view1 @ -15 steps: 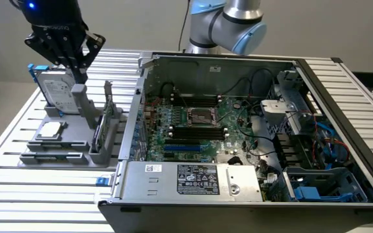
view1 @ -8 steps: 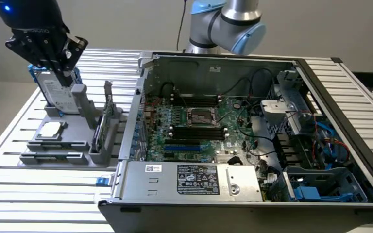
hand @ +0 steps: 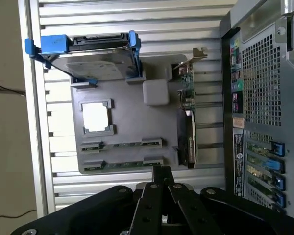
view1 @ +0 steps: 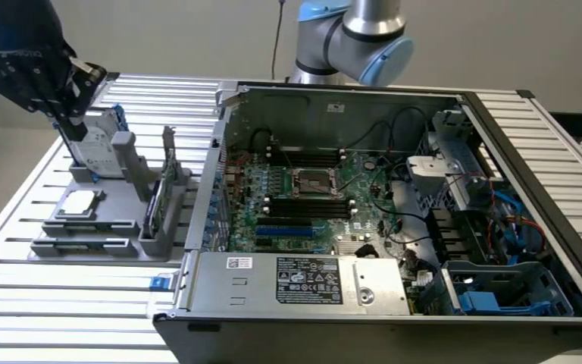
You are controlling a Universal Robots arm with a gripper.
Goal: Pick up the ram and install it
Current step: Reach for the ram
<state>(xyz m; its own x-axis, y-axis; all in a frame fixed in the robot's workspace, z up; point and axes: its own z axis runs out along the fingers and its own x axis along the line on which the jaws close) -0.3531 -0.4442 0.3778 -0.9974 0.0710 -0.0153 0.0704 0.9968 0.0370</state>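
Observation:
My gripper (view1: 72, 120) hangs at the exterior view's far left, over the grey parts holder (view1: 119, 250) and in front of a hard drive in a blue caddy (view1: 94, 148). Its fingers look shut with nothing between them. In the wrist view the gripper (hand: 161, 169) points down at the holder (hand: 137, 117). Two narrow slots on the holder carry thin greenish strips seen edge-on, which look like the ram (hand: 121, 144). Those slots (view1: 81, 226) sit at the holder's near end. The motherboard's black slots (view1: 309, 205) lie inside the open computer case (view1: 533, 152).
The holder also carries a square silver processor (view1: 79, 202) and an upright card with a metal bracket (view1: 164, 189). The case wall (view1: 215, 167) rises right beside the holder. A power supply (view1: 301, 280) fills the case's near side. All stands on a slatted metal table (view1: 28, 303).

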